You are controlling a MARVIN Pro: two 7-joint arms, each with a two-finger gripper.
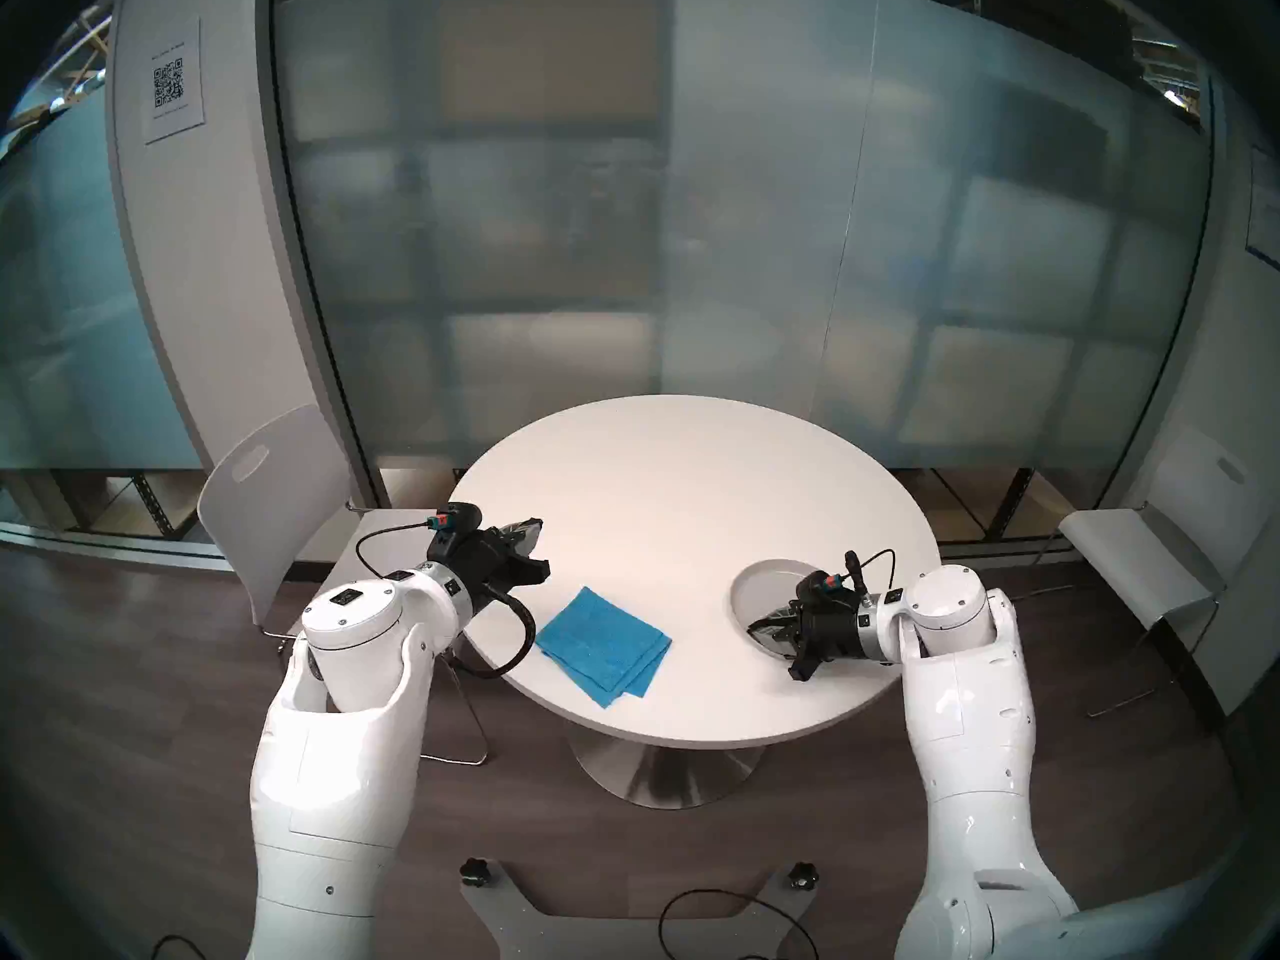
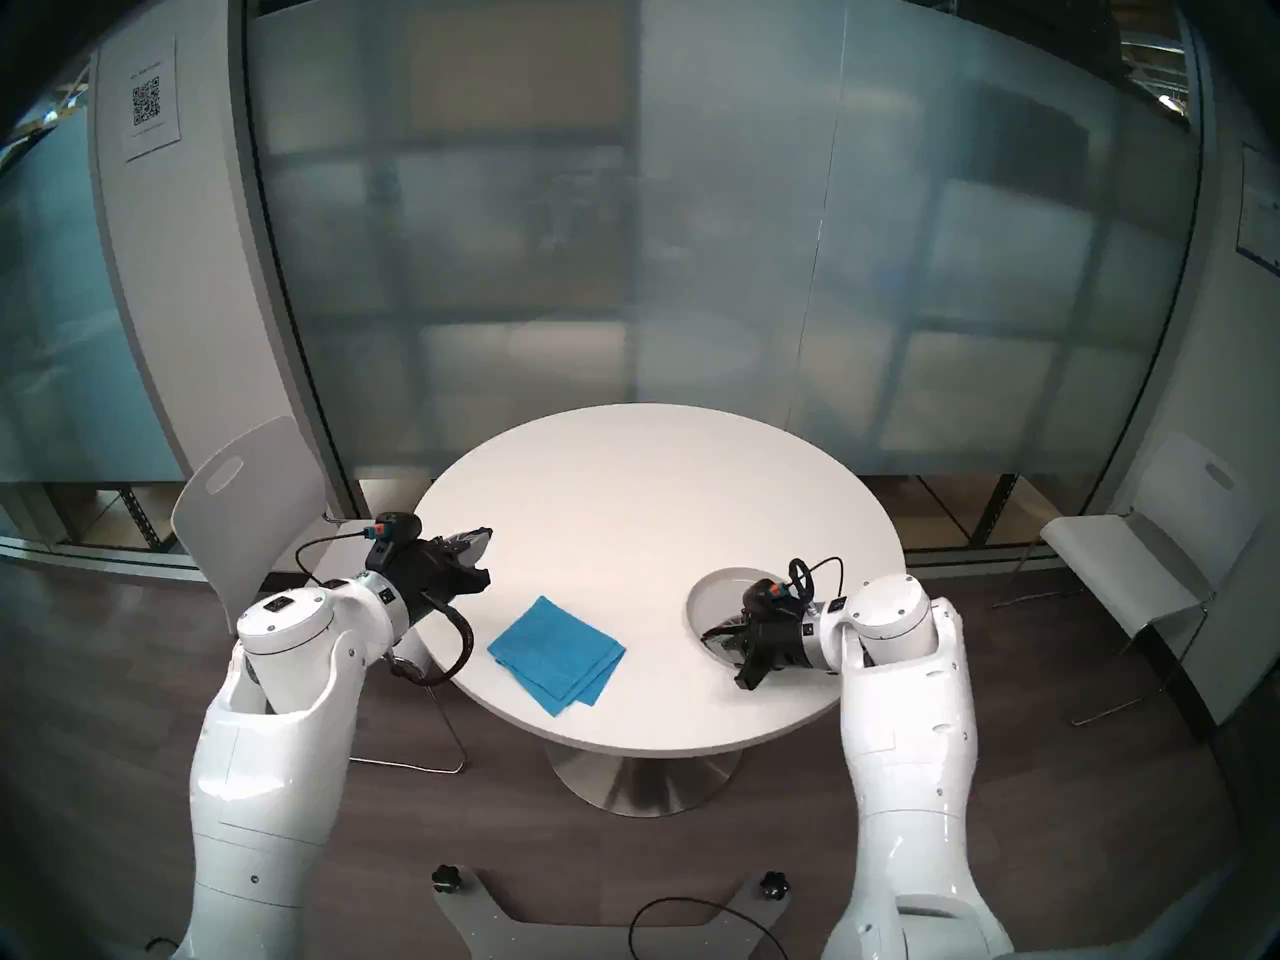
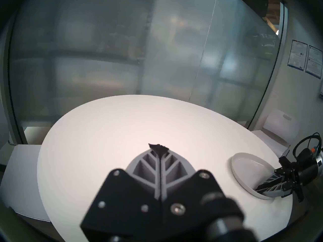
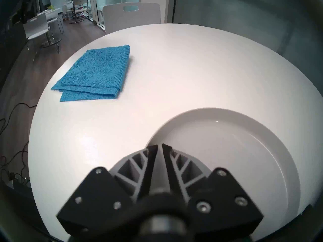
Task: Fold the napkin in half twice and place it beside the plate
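A blue napkin (image 1: 605,643) (image 2: 556,654) (image 4: 97,70) lies folded into a small, slightly uneven rectangle near the front edge of the round white table (image 1: 658,480). To its right, with a strip of bare table between them, sits the light-grey plate (image 1: 762,581) (image 2: 717,591) (image 3: 248,166) (image 4: 236,140). My right gripper (image 1: 751,626) (image 2: 706,636) (image 4: 160,145) hovers over the plate's near-left rim, its tips a narrow gap apart and holding nothing. At the table's left edge, just left of the napkin, my left gripper (image 1: 537,522) (image 2: 488,532) (image 3: 158,146) is shut and empty.
A white chair (image 1: 270,494) stands close to the table's left side behind my left arm, and another chair (image 1: 1136,564) stands off to the right. Frosted glass walls run behind the table. Cables lie on the floor near the robot's base.
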